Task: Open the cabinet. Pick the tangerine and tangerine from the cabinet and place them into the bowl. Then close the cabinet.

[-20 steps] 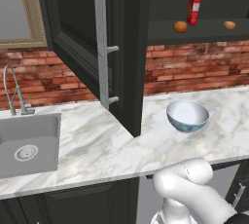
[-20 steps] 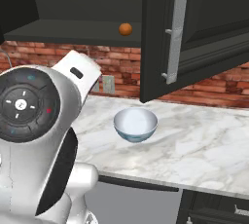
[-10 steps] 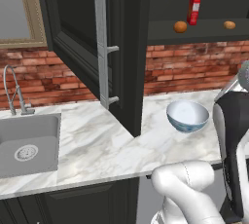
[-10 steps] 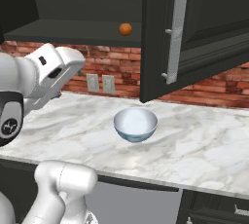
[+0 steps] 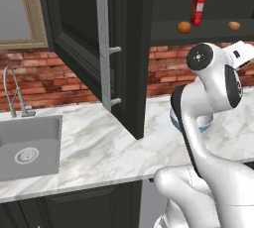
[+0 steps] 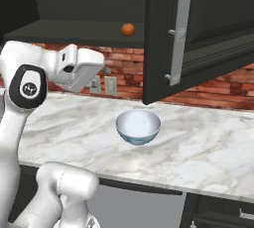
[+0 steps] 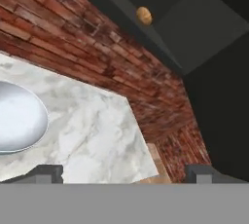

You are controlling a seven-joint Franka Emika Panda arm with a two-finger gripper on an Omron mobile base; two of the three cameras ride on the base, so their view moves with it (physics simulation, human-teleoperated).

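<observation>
The black cabinet (image 5: 124, 48) stands open, its doors swung out over the counter. Two tangerines (image 5: 184, 27) (image 5: 234, 25) lie on its lower shelf; one tangerine (image 6: 128, 29) appears in the right base view and one tangerine (image 7: 144, 15) in the hand view. The bowl (image 6: 138, 126) sits on the marble counter, white inside, with nothing in it. My gripper (image 7: 124, 174) is open and holds nothing. It hovers above counter height, below the shelf, left of the bowl in the right base view. The arm (image 5: 213, 83) covers most of the bowl in the left base view.
A tall red carton (image 5: 199, 7) stands on the shelf between the two fruits. The open left door with its silver bar handle (image 5: 102, 43) juts over the counter; the right door (image 6: 198, 28) hangs above the bowl. A sink (image 5: 30, 147) and faucet (image 5: 15, 93) lie far left.
The arm has swung in over the counter, and the hand now sits raised near the brick wall. Bowl, fruits and doors have not moved.
</observation>
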